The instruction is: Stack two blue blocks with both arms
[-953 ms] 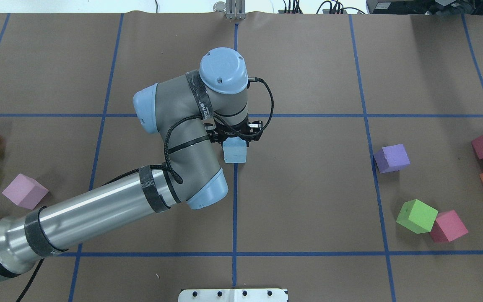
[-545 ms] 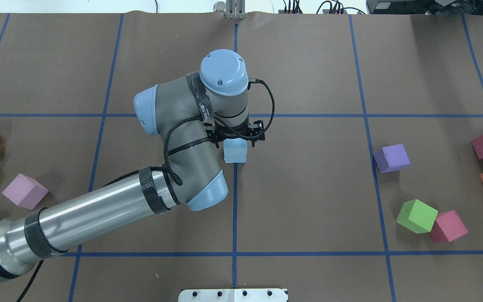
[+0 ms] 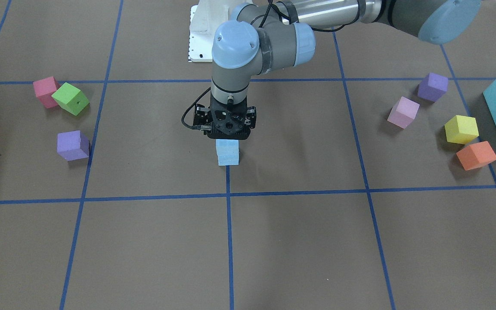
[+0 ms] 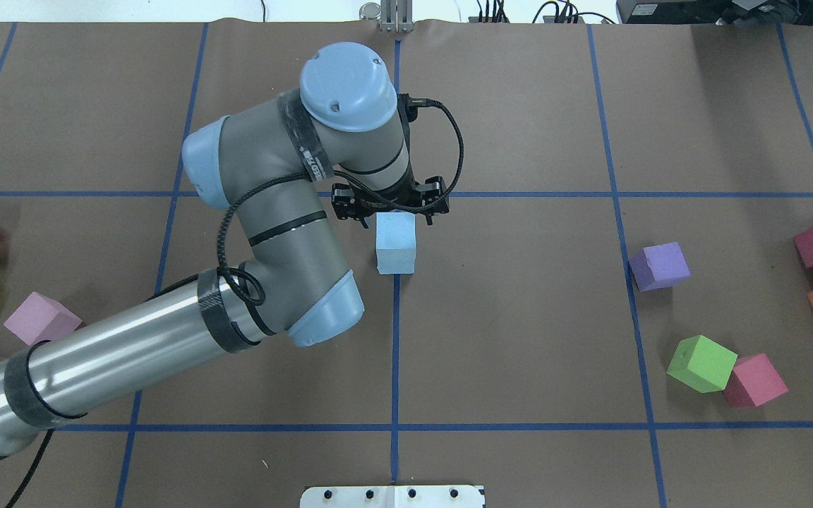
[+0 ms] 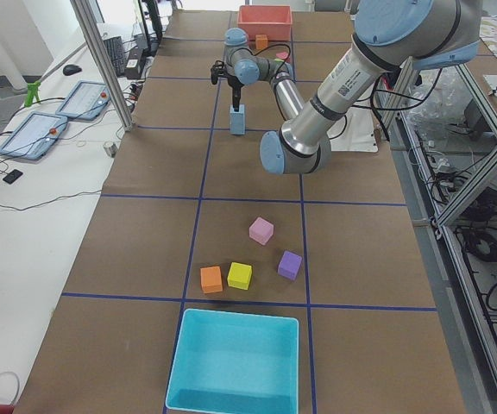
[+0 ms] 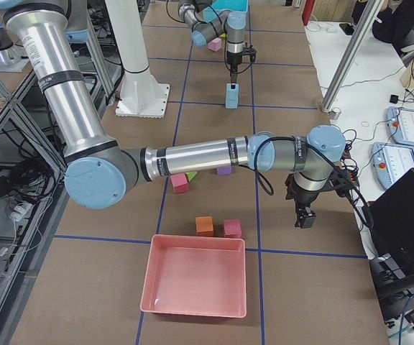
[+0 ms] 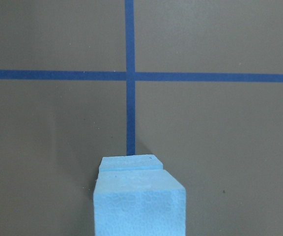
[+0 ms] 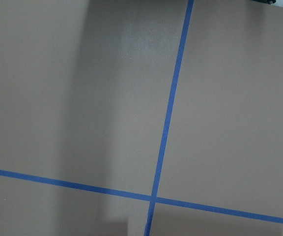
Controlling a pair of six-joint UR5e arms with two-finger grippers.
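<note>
- Overhead, the two pale sky-blue foam cubes [image 4: 396, 243] look like one; the exterior left view shows a stack, long axis upright, at the middle of the brown bench [image 4: 519, 339].
- Black left claw [image 3: 226, 136]: released, at their 12 o'clock overhead.
- Black right claw [image 6: 305, 215]: state cannot be told.

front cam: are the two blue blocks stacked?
Yes, the upper blue block sits squarely on the lower blue block, forming one column with a seam between them.

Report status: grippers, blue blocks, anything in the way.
Left gripper open, above blue blocks. Blocks stacked two high. Right gripper far aside, state unclear. Nothing in the way.
</note>
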